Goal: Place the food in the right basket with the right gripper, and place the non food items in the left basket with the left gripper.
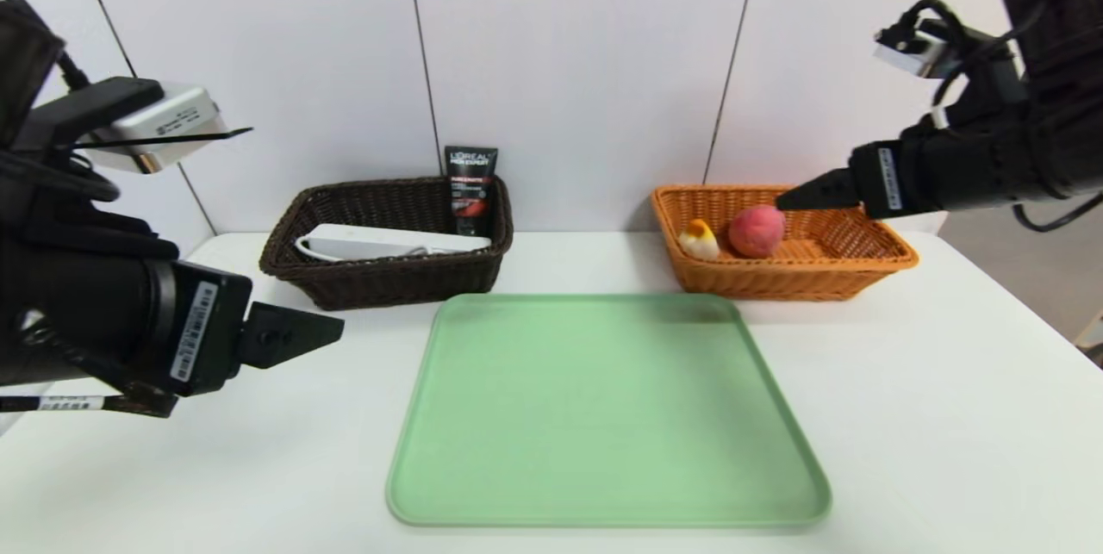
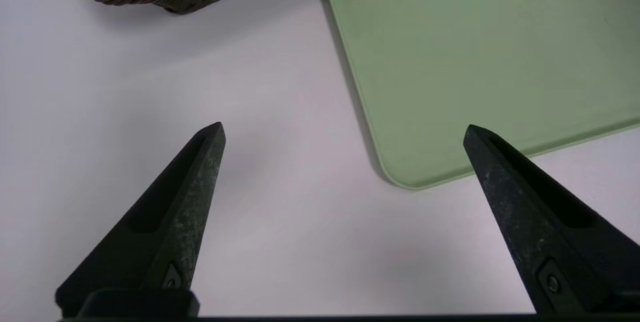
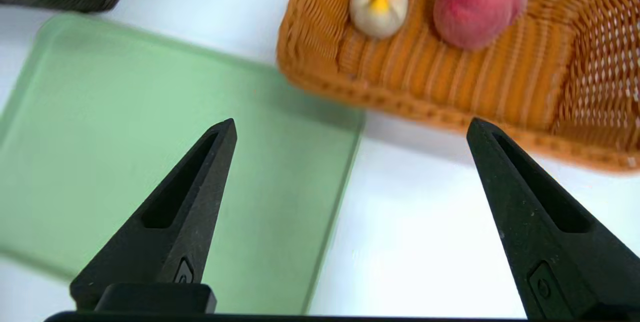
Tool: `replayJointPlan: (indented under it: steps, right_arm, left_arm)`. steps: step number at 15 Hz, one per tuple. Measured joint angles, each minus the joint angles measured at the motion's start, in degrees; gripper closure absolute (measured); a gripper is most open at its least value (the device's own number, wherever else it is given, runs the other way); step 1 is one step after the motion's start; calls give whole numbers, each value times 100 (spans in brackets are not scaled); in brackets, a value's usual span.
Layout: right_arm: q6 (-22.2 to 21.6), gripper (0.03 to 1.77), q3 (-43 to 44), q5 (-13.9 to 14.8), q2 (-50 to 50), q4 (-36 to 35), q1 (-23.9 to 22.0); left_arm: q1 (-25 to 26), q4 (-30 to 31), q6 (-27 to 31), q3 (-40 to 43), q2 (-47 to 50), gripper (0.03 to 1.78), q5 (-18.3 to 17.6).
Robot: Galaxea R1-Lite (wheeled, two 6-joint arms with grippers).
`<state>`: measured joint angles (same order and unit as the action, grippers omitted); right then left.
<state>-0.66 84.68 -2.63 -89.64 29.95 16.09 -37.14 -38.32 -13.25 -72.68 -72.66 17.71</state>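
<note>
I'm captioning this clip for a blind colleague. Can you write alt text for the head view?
A bare green tray lies on a white table; behind it a dark brown basket holds a power strip and a black tube, and an orange basket holds a peach and a beige lump. Both the left gripper and right gripper are empty.

White table (image 1: 948, 382) carries green tray (image 1: 603, 416), two baskets.
</note>
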Motion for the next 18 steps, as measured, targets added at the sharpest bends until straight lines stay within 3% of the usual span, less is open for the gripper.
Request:
replayJointPlan:
  steps: [3,7,18]
  right_arm:
    - [6,16,-1007,24,1351,50,30]
    - [41,13,-1988,46,2853,224,-276]
    - [148,11,-2812,-37,5221,1257,-1318]
  left_arm:
    - [372,11,13,482,595,12,15]
    - [1034,43,129,1334,1556,12,15]
    - [2918,-13,953,3004,4209,12,-30]
